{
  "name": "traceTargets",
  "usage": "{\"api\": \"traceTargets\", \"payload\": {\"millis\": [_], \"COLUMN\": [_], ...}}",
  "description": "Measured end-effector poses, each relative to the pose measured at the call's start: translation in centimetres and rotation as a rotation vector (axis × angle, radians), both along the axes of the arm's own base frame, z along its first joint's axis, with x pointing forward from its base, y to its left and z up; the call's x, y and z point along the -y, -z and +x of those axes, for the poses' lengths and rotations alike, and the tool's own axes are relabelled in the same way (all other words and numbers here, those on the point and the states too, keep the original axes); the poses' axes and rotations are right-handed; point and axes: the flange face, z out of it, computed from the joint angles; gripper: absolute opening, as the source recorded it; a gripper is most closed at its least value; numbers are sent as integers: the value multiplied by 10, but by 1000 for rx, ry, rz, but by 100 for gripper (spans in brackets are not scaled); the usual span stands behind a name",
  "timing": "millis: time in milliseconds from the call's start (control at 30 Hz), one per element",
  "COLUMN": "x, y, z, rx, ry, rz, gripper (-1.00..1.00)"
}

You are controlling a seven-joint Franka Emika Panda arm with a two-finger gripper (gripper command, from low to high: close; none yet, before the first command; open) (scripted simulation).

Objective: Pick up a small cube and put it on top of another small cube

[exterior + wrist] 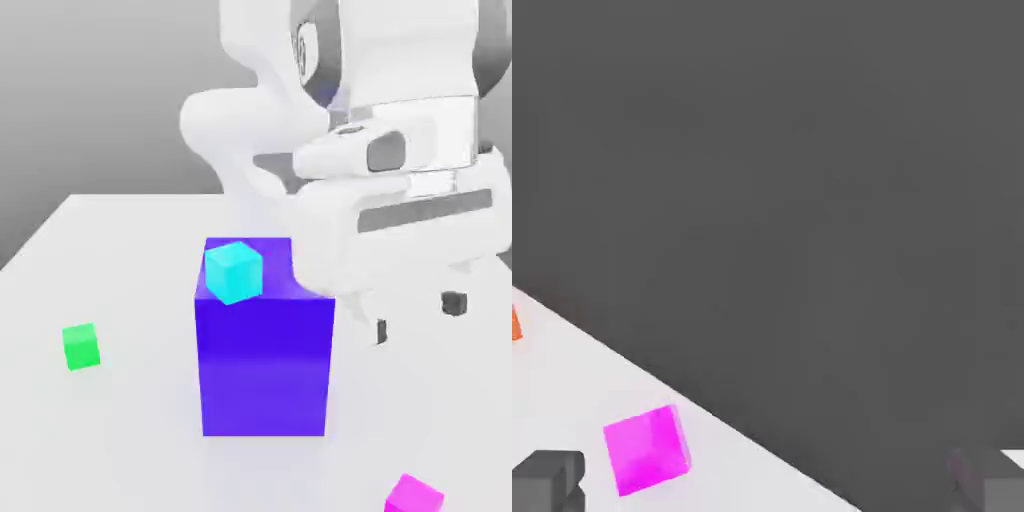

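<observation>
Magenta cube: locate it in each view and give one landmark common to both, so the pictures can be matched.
Exterior view: the magenta cube lies on the white table at the bottom edge, toward the exterior view's right, below the blue-violet block.
Hand view: the magenta cube lies on the table between the fingertips.
Shared landmark: the gripper.

Exterior view looks down closely; both views share the magenta cube (pixel 414 495) (pixel 647 449).
</observation>
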Motion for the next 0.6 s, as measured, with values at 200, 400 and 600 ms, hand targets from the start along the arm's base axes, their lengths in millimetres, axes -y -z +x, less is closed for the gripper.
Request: {"api": "traceTargets", "payload": {"millis": [200,400,600], "x": [-27,-38,-38], "y": [109,206,218], "z": [-7,-17,-18], "rx": [-133,-193,-195], "ry": [-153,-228,-229], "rz": [-66,-96,-96], "gripper": [0,0,-100]}}
